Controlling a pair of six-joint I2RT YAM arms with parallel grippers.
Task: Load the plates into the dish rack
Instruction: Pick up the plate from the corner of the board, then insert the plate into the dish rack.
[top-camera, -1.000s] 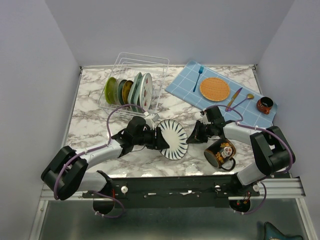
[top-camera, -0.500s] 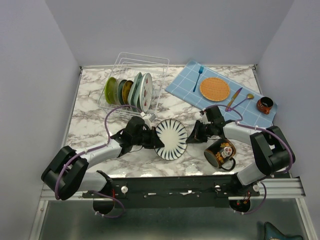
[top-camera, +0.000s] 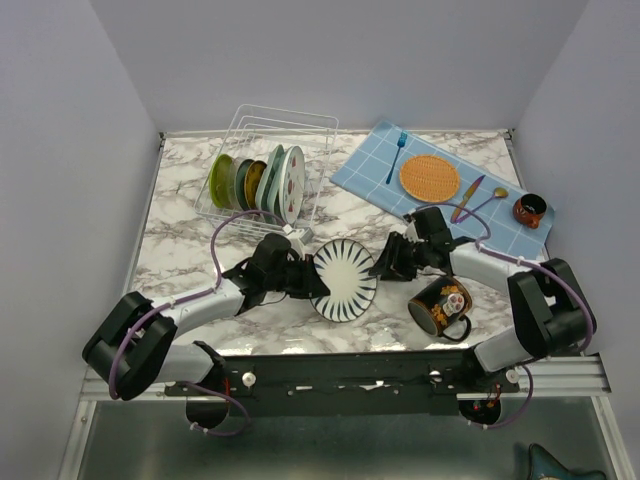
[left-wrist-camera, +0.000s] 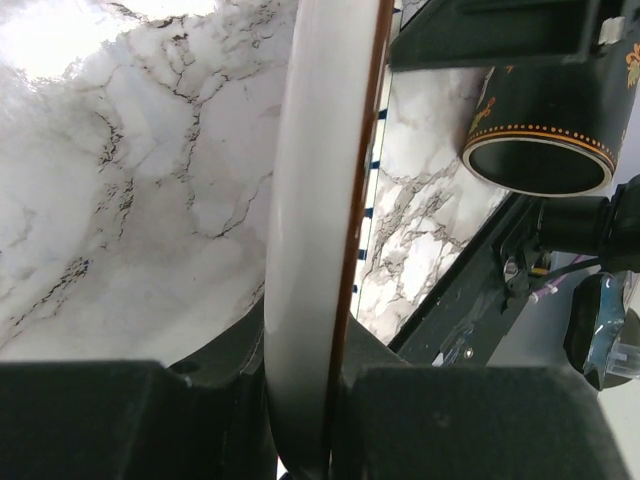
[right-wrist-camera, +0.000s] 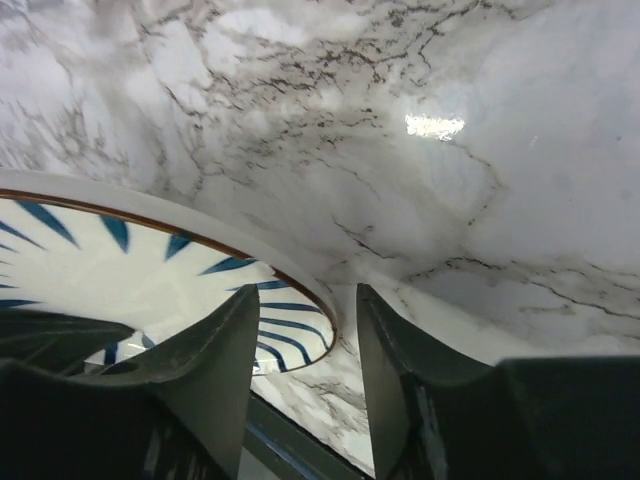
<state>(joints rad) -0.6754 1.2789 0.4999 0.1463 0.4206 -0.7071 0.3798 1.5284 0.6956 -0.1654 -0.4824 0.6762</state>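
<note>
Blue-rayed plate (top-camera: 343, 279), held tilted near the dish rack (top-camera: 286, 112)
Its rim is clamped by the left gripper (top-camera: 312, 281); right gripper (top-camera: 385, 265) is parted and empty, just beside the opposite rim

White marble-patterned table (top-camera: 180, 250) with grey veins, boxed in by pale walls on three sides. Standing on it at the back left, a white wire dish rack (top-camera: 287, 118); spread at an angle across the back right, a blue checked cloth (top-camera: 365, 170); lying on its side near the front right, a black decorated mug (top-camera: 440, 305)
</note>
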